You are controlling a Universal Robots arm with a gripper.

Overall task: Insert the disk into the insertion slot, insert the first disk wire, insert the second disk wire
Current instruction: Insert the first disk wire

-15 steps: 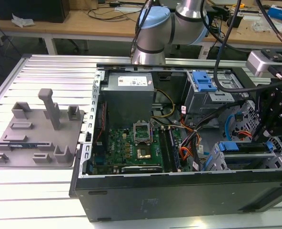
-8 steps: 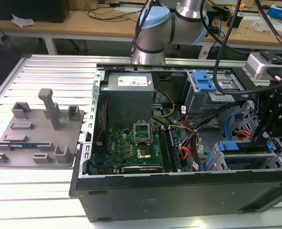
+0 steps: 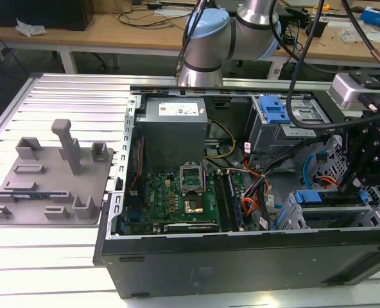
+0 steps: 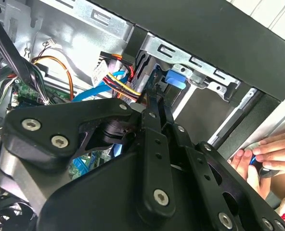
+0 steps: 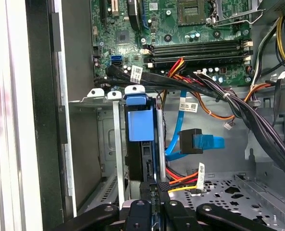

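The disk (image 5: 138, 122) sits already in the insertion slot (image 5: 87, 144), and the gripper (image 5: 154, 192), closed nearly fully on a black plug (image 5: 162, 185) at the disk's edge, seems busy with the first wire, which calls for a straight push.

Blue-framed disk (image 5: 140, 122) on edge inside the grey sheet-metal insertion slot (image 5: 87, 144).

A robotics lab or electronics workshop is indicated: an opened computer case (image 3: 241, 260) is set on a slotted aluminium desk (image 3: 49, 102), a grey fixture plate (image 3: 45, 183) lies beside it, and wooden benches (image 3: 113, 32) strewn with cables are seen behind the robot arm (image 3: 206, 38).
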